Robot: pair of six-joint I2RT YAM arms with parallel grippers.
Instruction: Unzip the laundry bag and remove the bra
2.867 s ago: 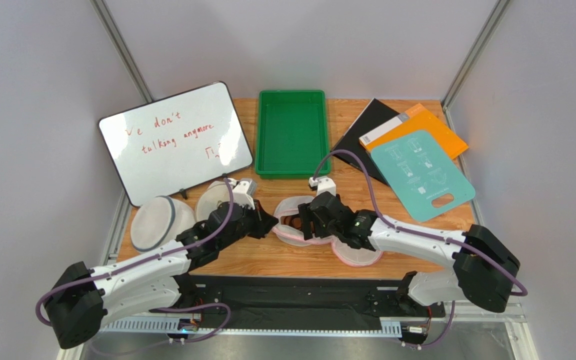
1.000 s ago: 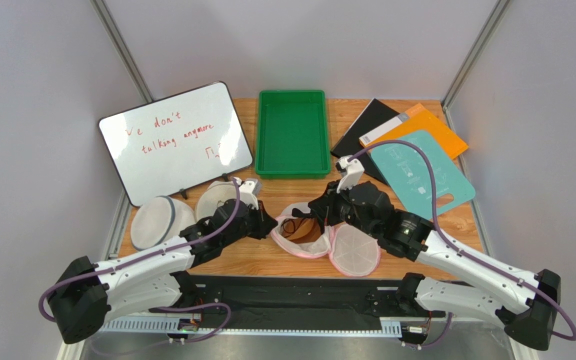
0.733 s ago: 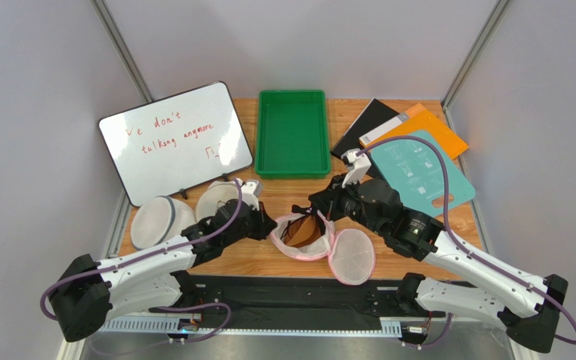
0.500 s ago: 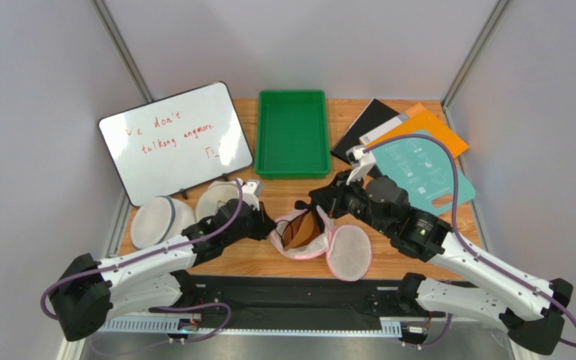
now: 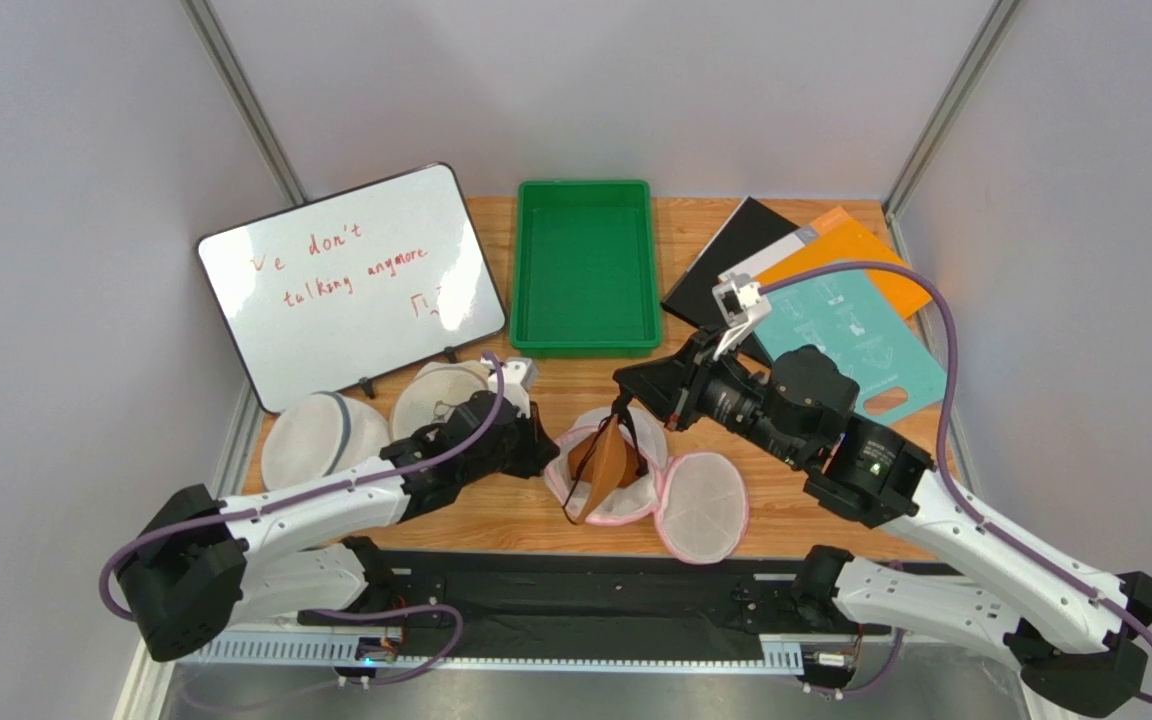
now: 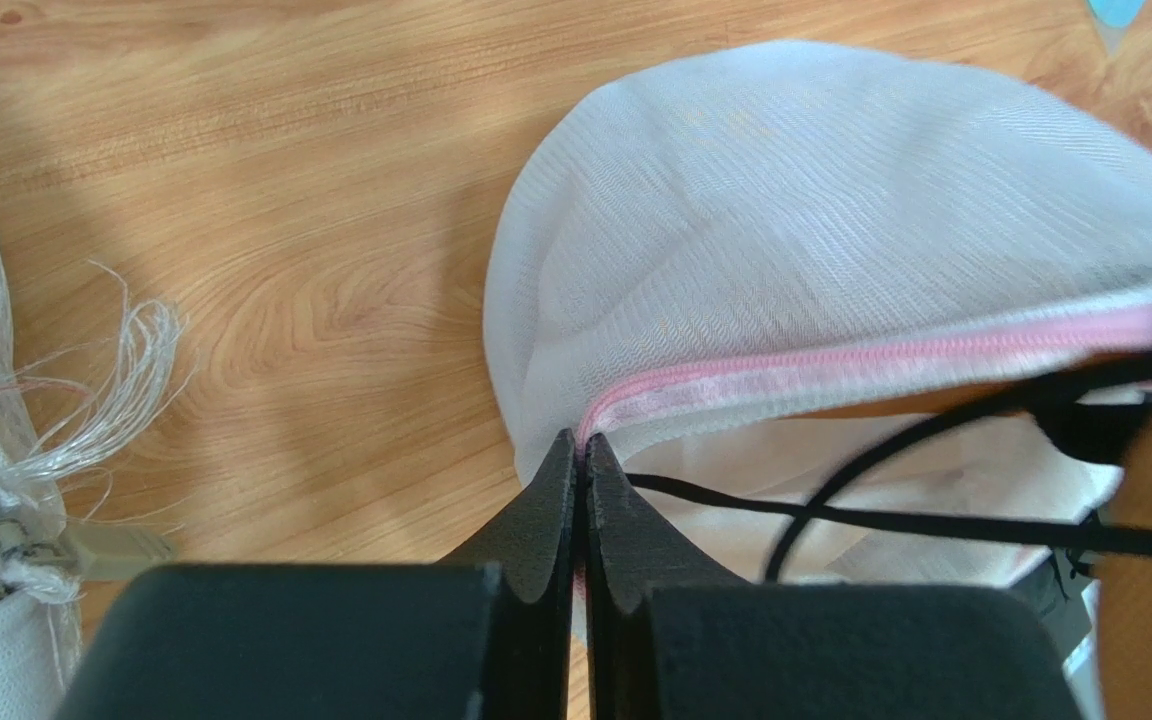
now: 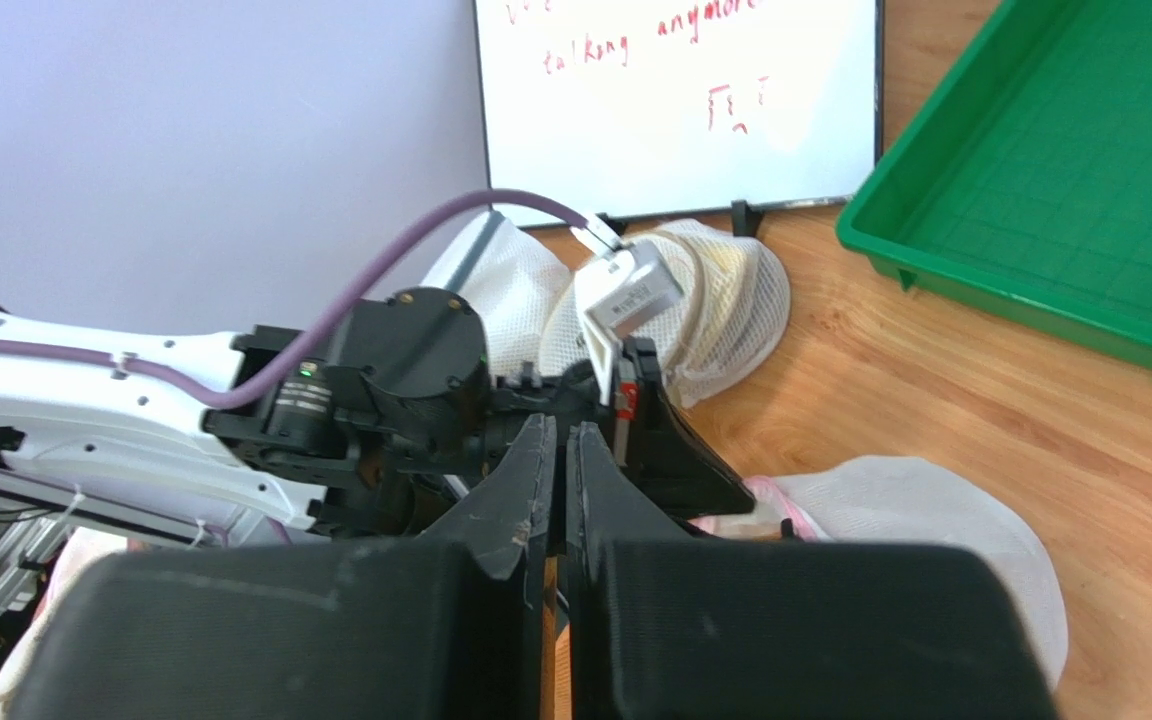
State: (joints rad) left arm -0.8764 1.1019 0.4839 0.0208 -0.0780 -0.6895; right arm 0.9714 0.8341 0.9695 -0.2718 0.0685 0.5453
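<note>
Left hand (image 6: 582,458) clenched on the pink zipper edge of the bag (image 6: 838,225), which lies open on the counter (image 5: 675,225); right hand (image 5: 621,396) grasping the bra (image 5: 603,459) by a strap, cup hanging over the opening. Whiteboard (image 5: 349,278) reads "We don't talking anymore"

green tray (image 5: 521,270): one
laundry bag (image 5: 705,507): one
bra (image 5: 606,462): one
plain white mesh bags (image 5: 312,440): two, front-left of the green tray
whiteboard (image 5: 349,278): one
flat boards (image 5: 838,338): three, right of the green tray

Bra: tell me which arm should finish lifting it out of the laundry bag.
Right. The right jaws pinch the bra, partly raised from the open laundry bag; the left jaws clamp the bag's pink rim, anchoring it.
</note>
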